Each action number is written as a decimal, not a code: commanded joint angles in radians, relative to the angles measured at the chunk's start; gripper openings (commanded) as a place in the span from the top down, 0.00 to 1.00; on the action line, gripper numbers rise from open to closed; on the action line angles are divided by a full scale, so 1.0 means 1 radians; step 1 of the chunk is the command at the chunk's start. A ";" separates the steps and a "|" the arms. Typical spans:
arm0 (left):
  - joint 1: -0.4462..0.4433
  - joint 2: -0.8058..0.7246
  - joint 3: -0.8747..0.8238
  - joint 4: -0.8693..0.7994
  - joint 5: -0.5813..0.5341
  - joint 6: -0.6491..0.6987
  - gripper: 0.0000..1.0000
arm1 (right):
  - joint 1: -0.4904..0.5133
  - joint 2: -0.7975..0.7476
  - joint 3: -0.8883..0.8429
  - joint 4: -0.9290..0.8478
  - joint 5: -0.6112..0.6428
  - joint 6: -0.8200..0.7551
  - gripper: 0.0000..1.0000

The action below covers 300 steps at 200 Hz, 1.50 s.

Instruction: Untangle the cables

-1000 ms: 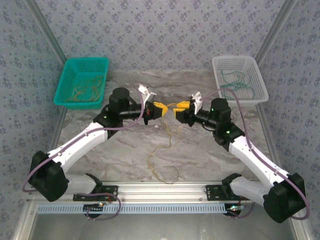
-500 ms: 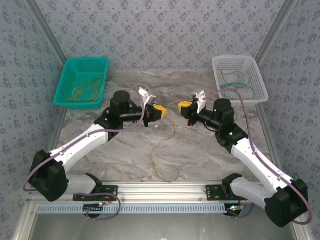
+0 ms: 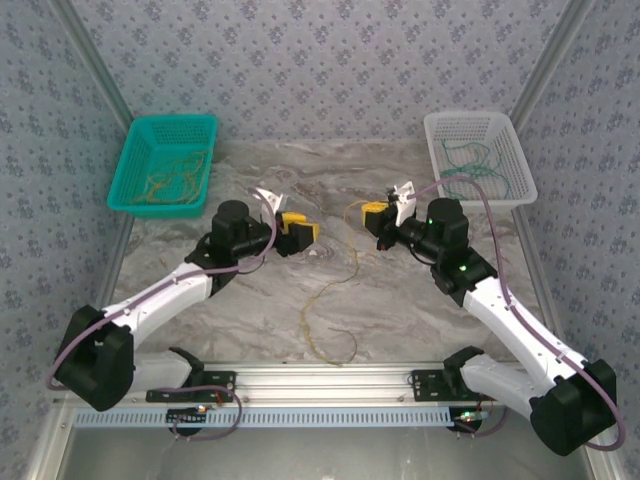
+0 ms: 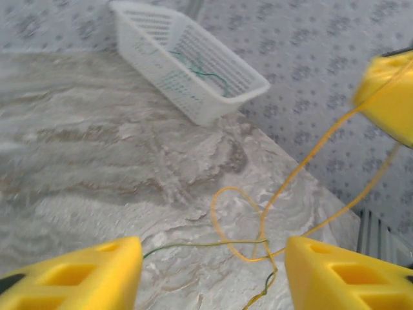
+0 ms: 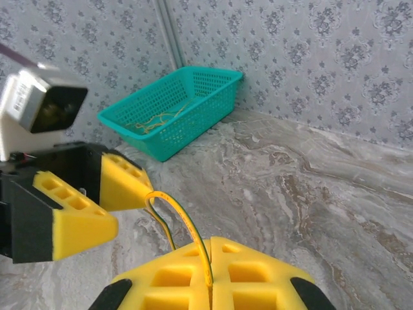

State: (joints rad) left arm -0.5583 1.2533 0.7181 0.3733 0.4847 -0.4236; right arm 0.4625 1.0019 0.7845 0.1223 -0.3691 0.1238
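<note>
My right gripper (image 3: 372, 213) is shut on an orange-tan cable (image 3: 302, 325), pinching a green-striped bend of it between its pads (image 5: 210, 284). From there the cable hangs down to a loose loop on the marble table. My left gripper (image 3: 297, 230) stands open a short way to the left, with nothing between its fingers (image 4: 84, 274). Below it the orange-tan cable (image 4: 232, 213) curls on the table, and a thin dark green strand (image 4: 187, 245) crosses it and twists into it. The left gripper (image 5: 132, 210) also shows from the right wrist.
A teal basket (image 3: 122, 170) at the back left holds orange-tan strands. At the back right, a white basket (image 3: 522, 160) holds green strands. An aluminium rail (image 3: 330, 380) runs along the near edge between the arm bases.
The left gripper has opened, let go of the cable and drawn back to the left. The right gripper has shut on the cable and holds it up.
</note>
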 commanded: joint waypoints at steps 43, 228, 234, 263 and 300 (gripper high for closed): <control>0.054 0.038 -0.138 0.263 -0.120 -0.239 0.01 | -0.001 -0.011 0.045 0.016 0.047 0.033 1.00; -0.041 0.430 0.052 0.610 -0.048 -0.304 1.00 | 0.016 -0.029 0.043 0.009 0.197 0.020 1.00; -0.034 0.398 0.044 0.581 -0.066 -0.292 1.00 | 0.015 -0.029 0.044 0.001 0.218 0.020 1.00; 0.057 0.221 0.029 0.363 -0.151 -0.228 1.00 | -0.030 -0.031 0.062 -0.092 0.353 0.041 1.00; 0.206 -0.038 0.075 -0.037 -0.361 -0.066 1.00 | -0.185 -0.053 0.085 -0.220 0.450 0.170 1.00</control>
State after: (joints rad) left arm -0.4229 1.3560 0.7513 0.6178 0.2935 -0.6304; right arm 0.3580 0.9848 0.8284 0.0036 -0.0235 0.1967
